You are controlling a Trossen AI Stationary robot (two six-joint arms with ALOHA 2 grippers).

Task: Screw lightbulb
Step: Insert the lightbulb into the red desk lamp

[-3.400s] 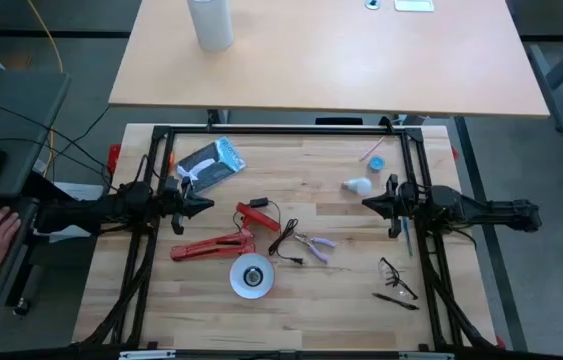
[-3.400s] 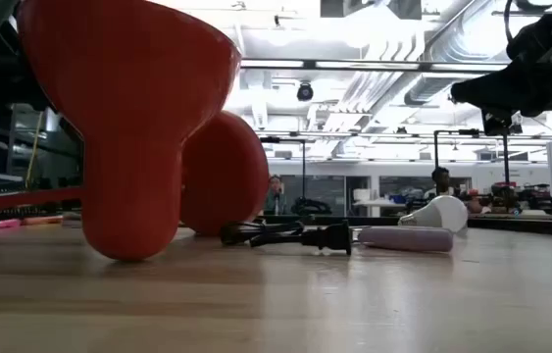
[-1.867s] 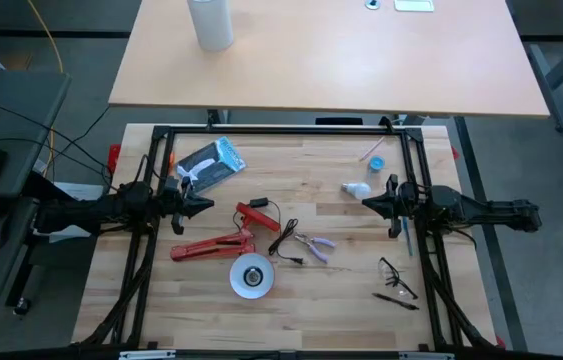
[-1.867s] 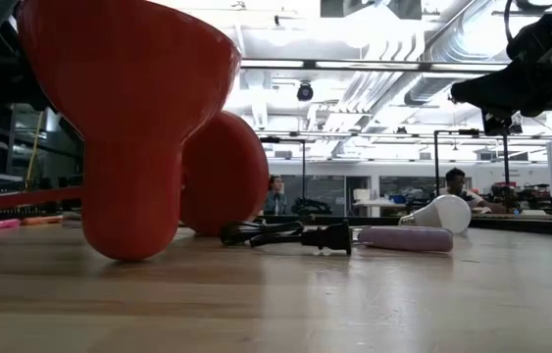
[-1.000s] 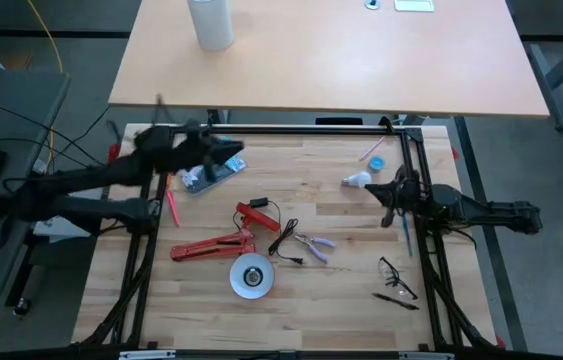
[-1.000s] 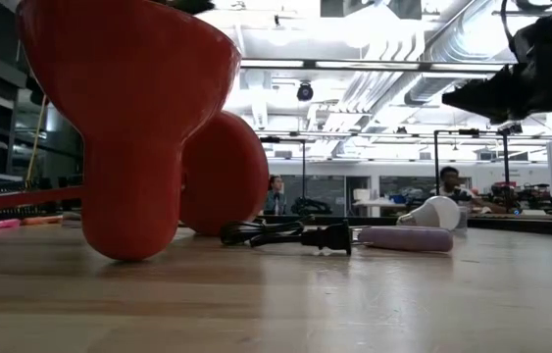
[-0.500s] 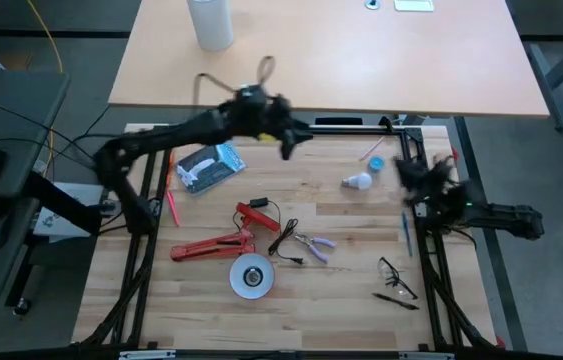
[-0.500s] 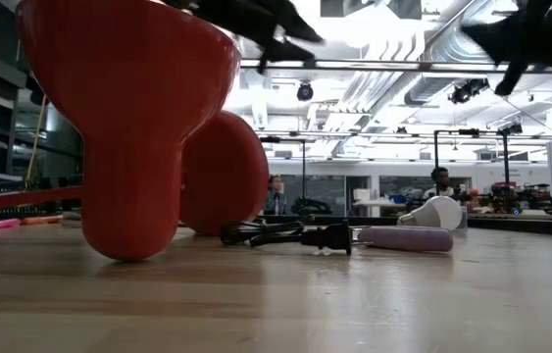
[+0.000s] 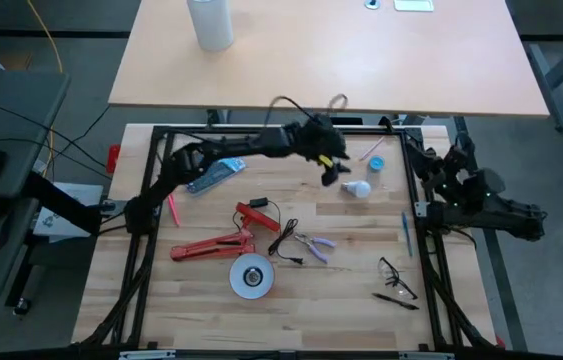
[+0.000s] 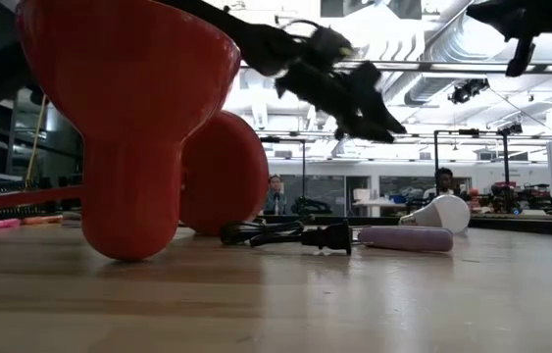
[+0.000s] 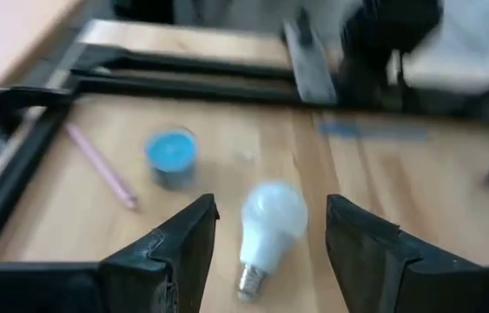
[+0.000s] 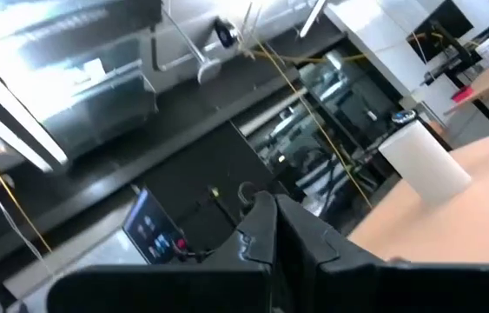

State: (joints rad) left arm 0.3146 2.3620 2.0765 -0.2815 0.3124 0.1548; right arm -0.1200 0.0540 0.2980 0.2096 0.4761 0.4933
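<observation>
The lightbulb (image 9: 360, 187) lies on its side on the tabletop toward the far right corner, near a small blue round object (image 9: 376, 163) and a pink pen (image 9: 372, 150). The left gripper (image 9: 333, 170) reaches across and hovers just beside the bulb, fingers half open and apparently not touching it. The right gripper (image 9: 444, 163) is raised near the right edge, fingers closed on nothing.

Bright, even overhead light with ceiling glare in the low view; motion blur in the left wrist view.
</observation>
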